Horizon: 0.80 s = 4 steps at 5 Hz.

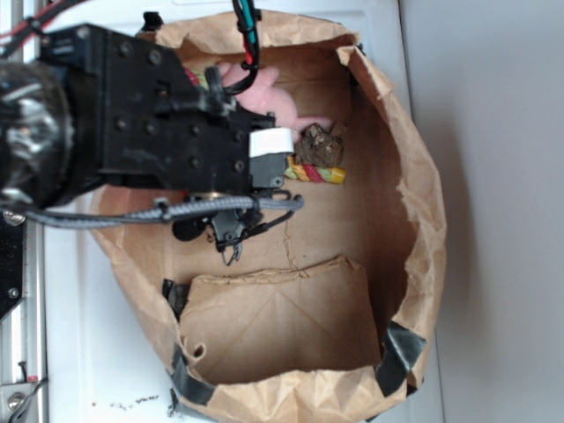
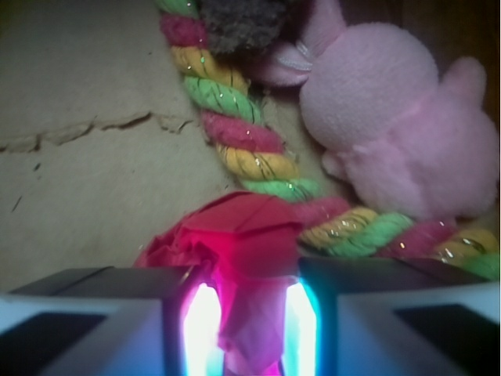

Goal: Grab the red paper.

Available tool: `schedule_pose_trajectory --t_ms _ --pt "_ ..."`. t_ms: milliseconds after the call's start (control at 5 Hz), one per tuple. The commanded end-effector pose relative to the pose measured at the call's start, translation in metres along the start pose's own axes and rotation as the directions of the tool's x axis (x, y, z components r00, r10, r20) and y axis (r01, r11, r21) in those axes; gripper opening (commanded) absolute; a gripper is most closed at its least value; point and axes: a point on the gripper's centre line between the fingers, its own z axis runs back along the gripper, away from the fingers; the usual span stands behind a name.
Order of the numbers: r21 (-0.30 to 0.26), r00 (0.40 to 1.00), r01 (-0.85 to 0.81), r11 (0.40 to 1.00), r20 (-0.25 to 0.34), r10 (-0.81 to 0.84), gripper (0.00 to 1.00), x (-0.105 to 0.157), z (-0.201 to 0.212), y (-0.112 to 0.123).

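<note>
In the wrist view the red paper [image 2: 244, 235], a bright crumpled wad with folded petals, sits right between my two fingers. My gripper [image 2: 250, 276] is shut on it, and a strip of the paper runs down between the lit pads [image 2: 202, 325]. From the exterior view the black arm covers the paper, so it is hidden there. The white part of my gripper's housing shows inside the brown bag, next to the rope.
A red-yellow-green striped rope [image 2: 235, 141] lies just beyond the paper, with a pink soft toy [image 2: 383, 117] to its right and a brown fuzzy lump [image 1: 319, 145] at its end. All lie in a brown paper bag [image 1: 423, 220]. A black part of my gripper hangs over the bag floor.
</note>
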Motion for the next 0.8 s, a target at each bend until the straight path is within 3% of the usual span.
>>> schedule_pose_trajectory --t_ms 0,600 --pt "-0.074 0.997 -0.006 0.997 0.079 0.012 0.00 0.012 0.067 0.014" --pt "-0.126 0.993 0.009 0.992 0.119 0.006 0.00 0.030 0.125 0.007"
